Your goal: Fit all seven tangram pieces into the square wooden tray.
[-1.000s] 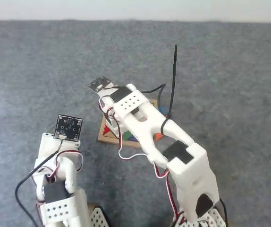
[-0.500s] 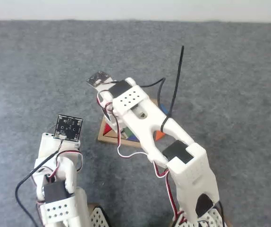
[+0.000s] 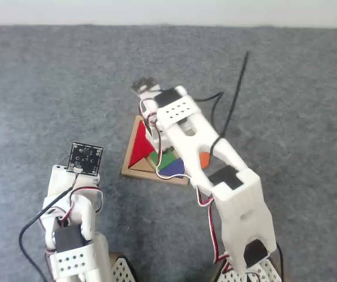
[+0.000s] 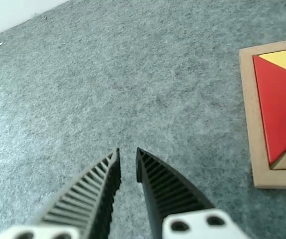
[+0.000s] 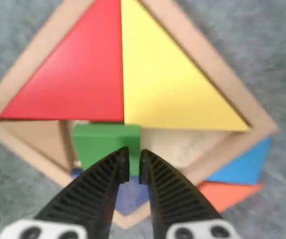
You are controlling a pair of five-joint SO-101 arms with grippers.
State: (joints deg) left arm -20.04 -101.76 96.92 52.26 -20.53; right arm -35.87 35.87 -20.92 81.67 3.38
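The square wooden tray (image 3: 132, 172) lies mid-table under my right arm (image 3: 183, 126). In it are a red triangle (image 5: 78, 79), a yellow triangle (image 5: 168, 89), a green square (image 5: 103, 144) and a dark blue piece (image 3: 171, 168). My right gripper (image 5: 131, 159) hovers shut over the green square's edge with nothing held. A light blue piece (image 5: 245, 164) and an orange piece (image 5: 227, 191) lie just outside the tray's rim. My left gripper (image 4: 128, 164) is part open above bare carpet, apart from the tray corner (image 4: 247, 109).
Grey carpet covers the table all round. My left arm (image 3: 77, 194) stands near the front left, with open carpet between it and the tray. A black cable (image 3: 236, 88) rises from the right arm.
The right arm has swung to the right and back, uncovering the red, green and dark blue pieces in the tray. The left arm has kept still.
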